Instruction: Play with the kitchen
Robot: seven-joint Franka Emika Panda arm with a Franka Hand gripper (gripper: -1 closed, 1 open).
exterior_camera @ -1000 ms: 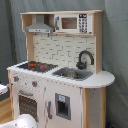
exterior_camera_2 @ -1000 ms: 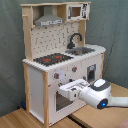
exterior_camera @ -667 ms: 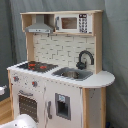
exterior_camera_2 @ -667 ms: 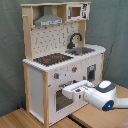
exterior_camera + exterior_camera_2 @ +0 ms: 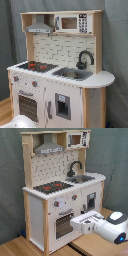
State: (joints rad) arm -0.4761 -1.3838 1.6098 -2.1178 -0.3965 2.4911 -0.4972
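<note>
First exterior view: the kitchen (image 5: 57,70) stands against a grey curtain (image 5: 115,45), hood (image 5: 40,25) and microwave (image 5: 72,22) up top, hob (image 5: 35,65) on the first exterior view's left of the counter, sink (image 5: 72,74) and faucet (image 5: 85,59) on its right. Oven door (image 5: 29,106) reads closed. Only a white blob of my arm (image 5: 20,122) shows at the bottom edge; gripper not visible here.

Second exterior view: my gripper (image 5: 82,222) sits low in front of the kitchen, just beside the oven door (image 5: 64,224), at its edge on the second exterior view's right. Can't tell whether my fingers are spread or closed, and they appear empty, though I wouldn't swear to it. The kitchen stands on a wooden tabletop (image 5: 95,245).

Risks as I judge them:
- I'm close to the door panel. Pushing further in means scraping or ramming the front, and the unit looks light enough to slide or rock.
- If I go for the oven handle without knowing my opening, I may miss it or jam a fingertip against the panel.
- Pulling the door off its hinge arc could bind it or tug the whole kitchen forward.
- Knobs (image 5: 57,204) sit right above; rising carelessly clips them.
</note>
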